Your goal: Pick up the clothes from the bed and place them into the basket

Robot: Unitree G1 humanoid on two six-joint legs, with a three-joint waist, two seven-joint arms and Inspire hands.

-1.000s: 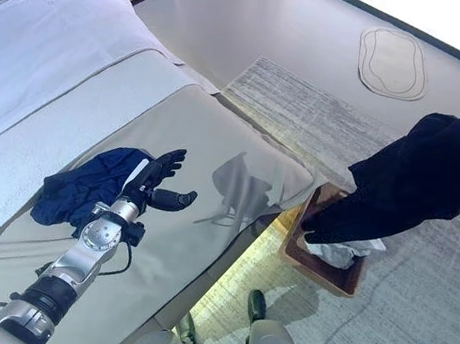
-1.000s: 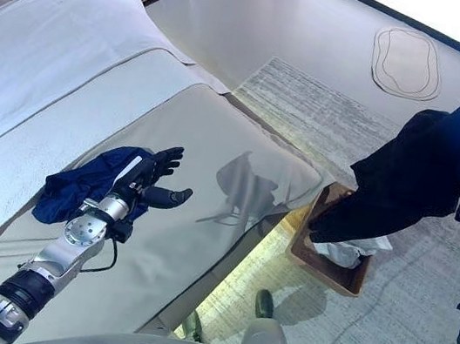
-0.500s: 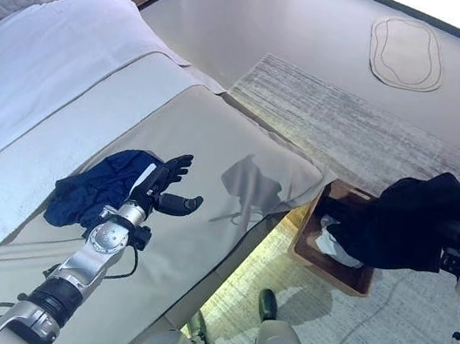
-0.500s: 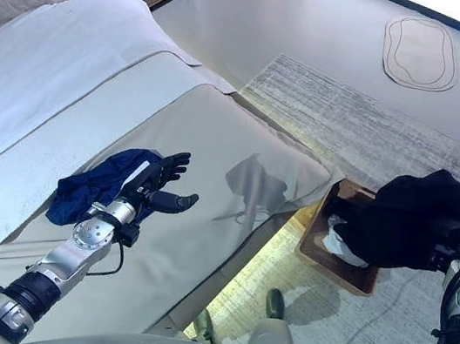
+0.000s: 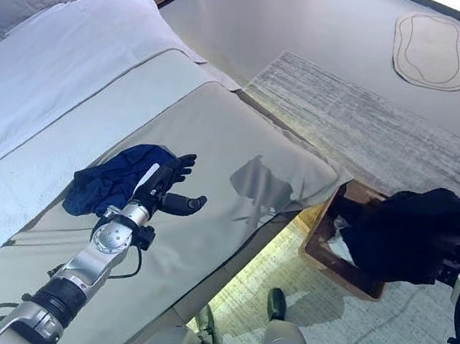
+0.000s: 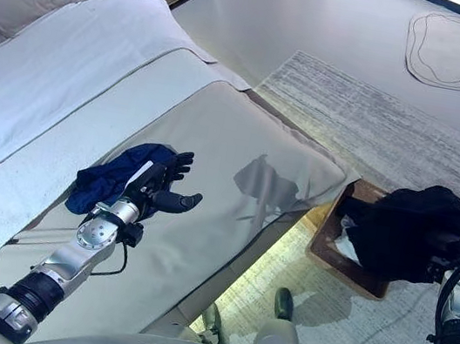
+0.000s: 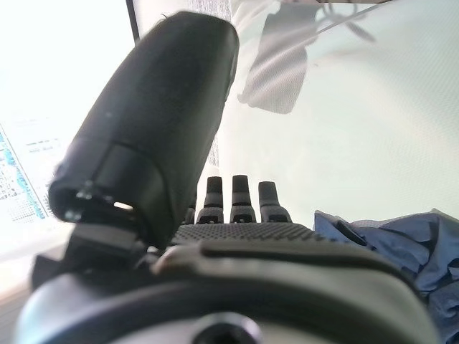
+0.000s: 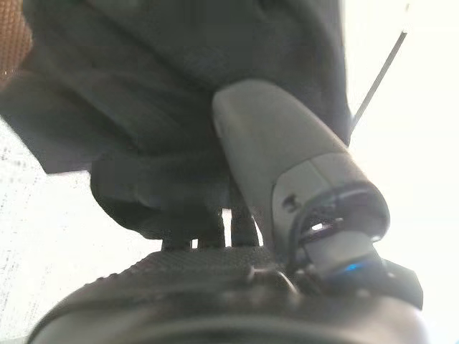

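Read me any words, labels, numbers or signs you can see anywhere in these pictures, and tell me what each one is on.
None: no readable text shows in any view.
Blue garment on the bed: no print or label shows.
Black garment over the basket: no tag shows.
White cloth in the basket: plain.
Left robot hand and right robot hand: no markings can be made out.

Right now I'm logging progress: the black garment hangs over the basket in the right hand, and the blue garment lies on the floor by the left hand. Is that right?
Not quite. The blue garment lies on the bed, not the floor, beside the open left hand, as the left eye view shows. The rest holds: the black garment hangs over the basket in the right hand.
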